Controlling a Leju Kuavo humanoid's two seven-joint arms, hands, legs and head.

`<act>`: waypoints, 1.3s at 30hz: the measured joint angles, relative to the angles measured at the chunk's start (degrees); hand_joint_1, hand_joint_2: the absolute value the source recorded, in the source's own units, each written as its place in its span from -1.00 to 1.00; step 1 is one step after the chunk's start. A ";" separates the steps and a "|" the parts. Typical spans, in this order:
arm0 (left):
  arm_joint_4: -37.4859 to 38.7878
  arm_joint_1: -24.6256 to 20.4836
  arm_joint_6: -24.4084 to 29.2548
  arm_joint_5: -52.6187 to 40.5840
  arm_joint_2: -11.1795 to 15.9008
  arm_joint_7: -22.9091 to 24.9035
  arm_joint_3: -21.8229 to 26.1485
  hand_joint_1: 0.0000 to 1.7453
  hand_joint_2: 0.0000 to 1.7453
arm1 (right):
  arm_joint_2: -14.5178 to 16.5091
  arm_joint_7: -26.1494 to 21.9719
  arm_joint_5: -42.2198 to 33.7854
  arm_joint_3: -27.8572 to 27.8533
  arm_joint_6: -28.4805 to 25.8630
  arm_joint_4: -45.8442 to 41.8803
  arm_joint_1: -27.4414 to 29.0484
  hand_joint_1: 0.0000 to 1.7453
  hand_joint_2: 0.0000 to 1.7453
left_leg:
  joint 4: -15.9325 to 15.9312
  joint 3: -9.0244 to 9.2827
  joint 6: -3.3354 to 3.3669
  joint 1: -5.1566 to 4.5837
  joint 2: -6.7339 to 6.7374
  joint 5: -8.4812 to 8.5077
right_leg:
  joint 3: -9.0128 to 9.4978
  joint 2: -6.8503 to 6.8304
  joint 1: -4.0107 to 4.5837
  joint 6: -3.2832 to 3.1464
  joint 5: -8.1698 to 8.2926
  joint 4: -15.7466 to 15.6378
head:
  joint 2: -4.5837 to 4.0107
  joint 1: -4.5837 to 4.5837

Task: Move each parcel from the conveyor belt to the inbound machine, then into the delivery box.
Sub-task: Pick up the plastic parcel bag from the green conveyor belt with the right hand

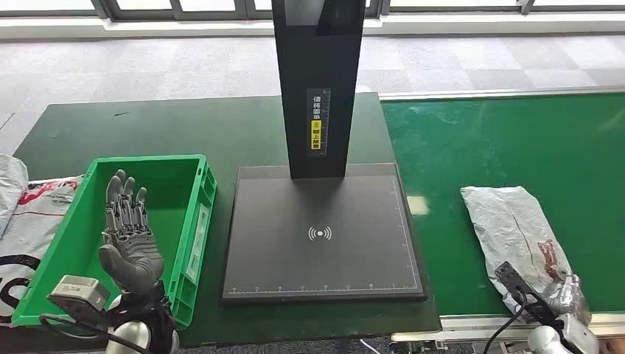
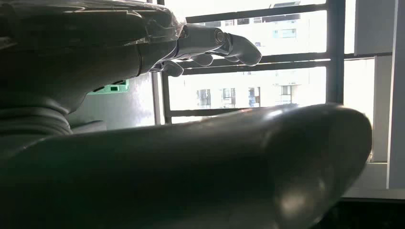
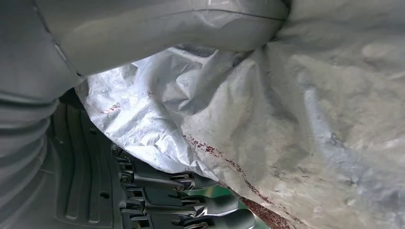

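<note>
A crumpled silver parcel [image 1: 512,225] with red print lies on the green conveyor belt [image 1: 516,136] at the right. My right hand [image 1: 569,293] grips the parcel's near end at the belt's front edge. In the right wrist view the thumb [image 3: 167,28] lies over the parcel [image 3: 296,124] and the dark fingers [image 3: 191,202] curl beneath it. My left hand [image 1: 129,228] is raised, palm up and fingers spread, holding nothing, above the green delivery box [image 1: 204,203]. The inbound machine's flat black platform [image 1: 324,214] lies bare between box and belt.
The machine's black column [image 1: 318,88] rises at the back of the platform. Several white and grey parcels [image 1: 33,210] lie left of the box on the dark green table [image 1: 184,125]. Windows fill the background behind my left hand [image 2: 200,162].
</note>
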 joint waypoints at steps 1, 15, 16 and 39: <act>0.09 -0.01 0.00 0.00 0.02 0.00 0.00 -1.00 -1.00 | 0.02 0.00 -0.01 -0.03 0.03 0.00 0.01 0.23 1.00 | 0.00 0.02 0.00 0.00 0.00 0.00 | 0.02 0.00 0.00 0.00 0.00 -0.01 | 0.00 0.00; 3.78 -2.06 1.82 -1.04 0.20 0.00 0.00 -1.00 -1.00 | 2.15 -3.14 4.35 0.92 3.60 3.48 -2.91 1.00 1.00 | 0.00 0.61 0.05 0.61 0.38 -0.09 | 1.02 0.34 0.53 0.04 0.24 -0.68 | 0.00 0.02; 3.78 -1.98 2.20 -1.08 0.20 0.00 0.00 -1.00 -1.00 | 2.84 -3.70 3.82 1.02 1.37 3.31 -3.12 1.00 1.00 | 0.00 0.60 0.05 0.63 0.45 -0.10 | 1.00 0.40 0.52 0.03 0.27 -0.69 | 0.00 0.02; 3.76 -2.81 2.03 -1.15 0.12 -0.01 0.49 -1.00 -1.00 | 16.28 -34.46 -33.90 -3.14 -12.13 -54.25 19.09 1.00 1.00 | -0.04 -0.38 -0.20 0.48 -0.41 0.07 | 0.00 -0.42 0.42 -0.19 0.06 -0.40 | 0.00 0.02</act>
